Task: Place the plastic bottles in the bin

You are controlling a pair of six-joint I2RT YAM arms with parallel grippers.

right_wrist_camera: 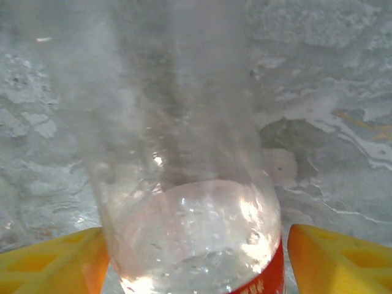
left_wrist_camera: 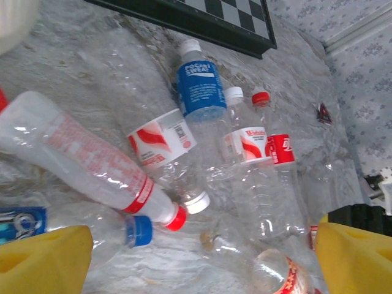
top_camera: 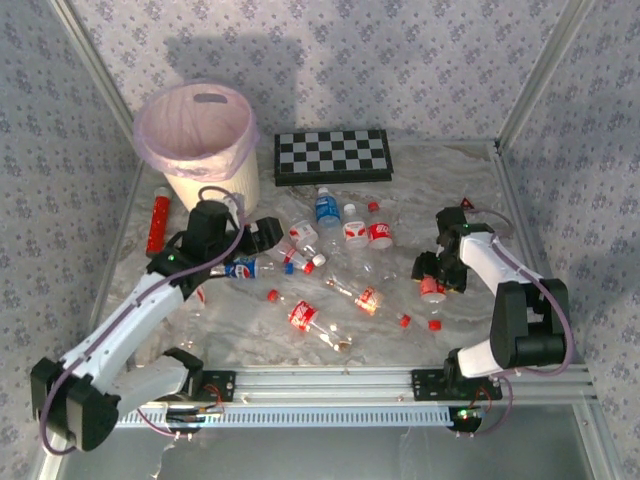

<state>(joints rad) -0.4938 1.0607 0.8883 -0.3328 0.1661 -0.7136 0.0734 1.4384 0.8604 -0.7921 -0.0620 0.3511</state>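
Though tiny from above, a bottle sits between right jaws.

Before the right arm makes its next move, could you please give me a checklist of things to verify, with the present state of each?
1. The right hand has a bottle between its fingers: ok; the bottle is clear with a red label.
2. Grip is firm: cannot tell; contact at the pads is not visible.
3. The bin is upright with its mouth open: ok.
4. The left hand is open and empty: ok.
5. Way to the bin is free: likely not ok; the left arm stands in front of it.
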